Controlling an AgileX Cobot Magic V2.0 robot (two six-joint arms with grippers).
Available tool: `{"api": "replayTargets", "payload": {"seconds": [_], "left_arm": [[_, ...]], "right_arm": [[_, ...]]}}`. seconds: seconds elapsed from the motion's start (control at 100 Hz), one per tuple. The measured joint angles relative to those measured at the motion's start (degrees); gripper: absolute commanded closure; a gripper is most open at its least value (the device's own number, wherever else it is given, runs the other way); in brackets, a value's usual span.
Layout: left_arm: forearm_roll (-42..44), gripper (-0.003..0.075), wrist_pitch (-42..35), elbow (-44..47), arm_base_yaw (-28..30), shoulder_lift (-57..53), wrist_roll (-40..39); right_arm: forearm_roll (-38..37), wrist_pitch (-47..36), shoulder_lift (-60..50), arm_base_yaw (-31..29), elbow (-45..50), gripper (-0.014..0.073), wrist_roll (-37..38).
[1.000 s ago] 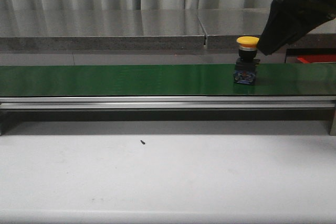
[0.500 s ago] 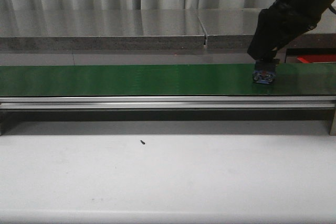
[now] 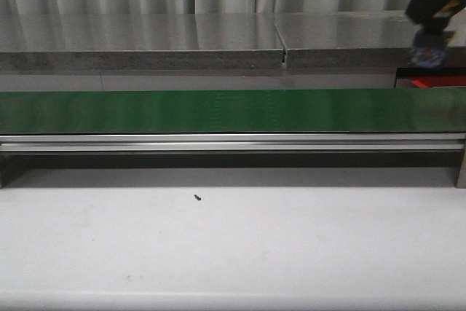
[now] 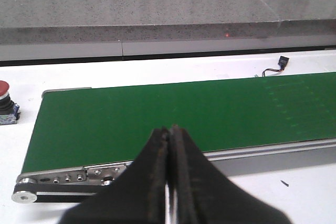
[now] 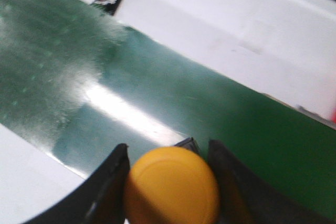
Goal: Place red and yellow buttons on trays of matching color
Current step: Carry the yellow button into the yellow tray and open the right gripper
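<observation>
The right gripper, lifted above the green conveyor belt, clamps a yellow button, seemingly rigid, light plastic, best held below its smooth cap.

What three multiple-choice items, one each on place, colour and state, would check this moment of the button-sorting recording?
1. Where is the yellow button?
A. Lying on the green belt
B. Between the right gripper's fingers, above the belt
C. On the white table

2. What colour is the cap of the button beside the end of the conveyor belt?
A. Red
B. Yellow
C. Blue

3. How does the left gripper stand?
A. Wide open
B. Shut on a button
C. Shut on nothing

Answers: 1 B, the right gripper flanks its cap. 2 A, the left wrist view shows red. 3 C, its fingers meet with nothing between.
</observation>
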Motion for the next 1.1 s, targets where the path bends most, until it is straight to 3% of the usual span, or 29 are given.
{"api": "replayTargets", "payload": {"seconds": [0.32, 0.46, 1.1], "left_arm": [[0.0, 0.0739, 0.0, 0.1, 0.0, 0.0, 0.0], [0.0, 0.0739, 0.0, 0.1, 0.0, 0.0, 0.0], [0.0, 0.0739, 0.0, 0.1, 0.0, 0.0, 0.0]], "right_arm": [[-3.6, 2.0, -3.3, -22.1, 0.0, 0.0449, 9.3], [-3.6, 1.0, -1.2, -28.6, 0.0, 0.0449, 10.4], [-0.6, -6.2, 18.3, -30.9, 0.2, 0.0447, 10.7]]}}
